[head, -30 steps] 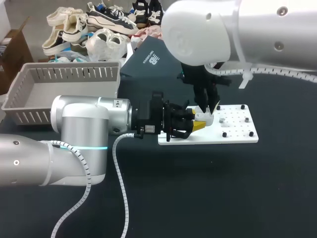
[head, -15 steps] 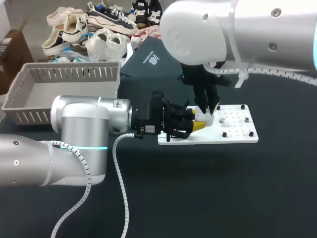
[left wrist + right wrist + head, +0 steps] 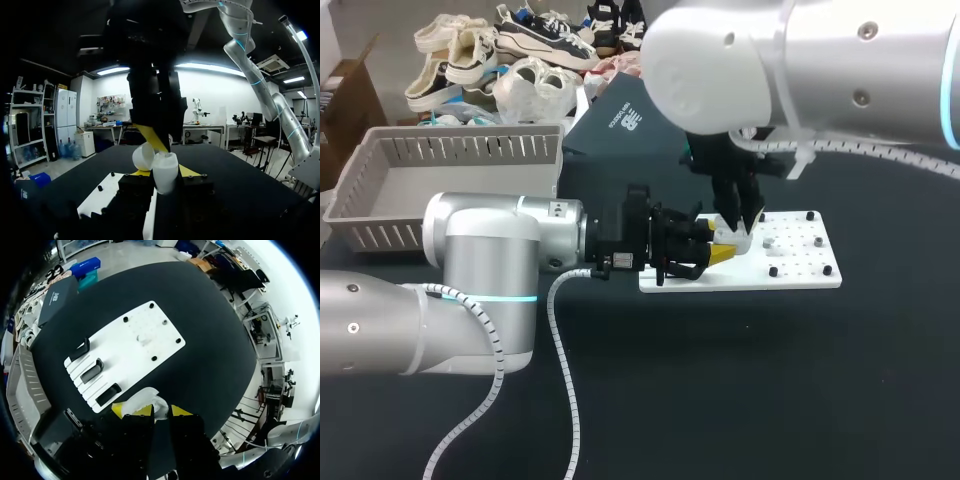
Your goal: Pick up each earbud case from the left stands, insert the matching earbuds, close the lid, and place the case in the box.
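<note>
**Left gripper** point(image 3: 164, 174): clamped on the white, rounded plastic earbud case point(image 3: 166, 170), with one yellow tip against each side. The case stands upright in this grasp, and its hinged lid point(image 3: 144, 156) is open.

**Right gripper** point(image 3: 740, 222): directly above the left gripper, pointing down at the open top of the case. Its grasp state cannot be determined.

**Below both grippers:** the flat white rectangular stand plate point(image 3: 800, 268) with black holders point(image 3: 92, 371).

**Grey slatted plastic box** point(image 3: 380, 190): well apart from both grippers, beyond the holder end of the plate.
</note>
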You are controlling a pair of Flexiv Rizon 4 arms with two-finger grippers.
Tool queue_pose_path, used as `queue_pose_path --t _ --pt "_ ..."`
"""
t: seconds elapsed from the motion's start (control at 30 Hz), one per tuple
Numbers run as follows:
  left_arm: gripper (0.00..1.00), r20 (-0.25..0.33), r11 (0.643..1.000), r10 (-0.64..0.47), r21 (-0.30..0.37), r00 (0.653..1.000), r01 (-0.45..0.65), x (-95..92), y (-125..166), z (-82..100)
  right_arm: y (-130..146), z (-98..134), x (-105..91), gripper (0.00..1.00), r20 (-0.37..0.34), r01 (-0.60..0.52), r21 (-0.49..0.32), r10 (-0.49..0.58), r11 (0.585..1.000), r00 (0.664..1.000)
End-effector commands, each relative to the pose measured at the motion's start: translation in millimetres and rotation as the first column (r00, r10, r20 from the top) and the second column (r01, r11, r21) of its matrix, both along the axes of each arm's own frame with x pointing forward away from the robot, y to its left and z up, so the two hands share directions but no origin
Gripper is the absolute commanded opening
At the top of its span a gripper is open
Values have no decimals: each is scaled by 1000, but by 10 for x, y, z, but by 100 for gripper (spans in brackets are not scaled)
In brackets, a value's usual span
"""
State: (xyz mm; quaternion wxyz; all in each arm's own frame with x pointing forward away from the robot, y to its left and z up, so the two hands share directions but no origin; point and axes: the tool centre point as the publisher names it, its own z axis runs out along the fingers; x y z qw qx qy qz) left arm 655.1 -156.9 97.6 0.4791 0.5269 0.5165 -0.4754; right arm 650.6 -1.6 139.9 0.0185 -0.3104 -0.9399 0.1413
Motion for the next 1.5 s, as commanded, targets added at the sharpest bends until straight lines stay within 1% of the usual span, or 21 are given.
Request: queue_pose_path --t 0.03,0.1,0.2,0.3,0.37,0.4,0.63,0.83,1.0,1.1,1.13,1.23,1.37,1.5 --pt "0 1 1000 1 -2 1000 -1 6 1 -7 5 -19 20 5 -8 -1 -2 0 1000 1000" --pt "0 1 1000 1 -2 1000 -1 6 1 -7 10 -25 22 7 -9 -3 -2 3 1000 1000" --pt "0 1 1000 1 -2 1000 -1 6 1 -7 11 -35 28 20 -11 -5 -3 5 1000 1000" --pt "0 1 1000 1 -2 1000 -1 6 1 -7 9 -40 31 24 -12 -5 -4 5 1000 1000" --pt "0 1 1000 1 -2 1000 -1 6 1 -7 9 -43 32 31 -13 -5 -5 5 1000 1000" --pt "0 1 1000 1 -2 1000 -1 6 1 -7 8 -44 32 33 -14 -5 -4 5 1000 1000" --pt "0 1 1000 1 -2 1000 -1 6 1 -7 4 -26 22 43 -1 -7 7 7 1000 1000" --pt "0 1 1000 1 -2 1000 -1 6 1 -7 -1 47 -16 46 36 -19 34 18 999 999" --pt "0 1 1000 1 -2 1000 -1 6 1 -7 -69 154 -49 48 89 -17 63 11 998 996" --pt "0 1 1000 1 -2 1000 -1 6 1 -7 -157 235 -75 49 151 -35 95 21 995 988" --pt "0 1 1000 1 -2 1000 -1 6 1 -7 -200 264 -89 53 184 -57 108 36 993 982" --pt "0 1 1000 1 -2 1000 -1 6 1 -7 -298 335 -126 64 245 -110 160 69 981 967" --pt "0 12 1000 2 4 1000 -2 33 64 34 -432 357 -108 61 282 -114 199 55 973 958" --pt "0 25 1000 3 17 1000 -3 41 139 84 -509 321 -74 64 293 -109 202 46 973 955"
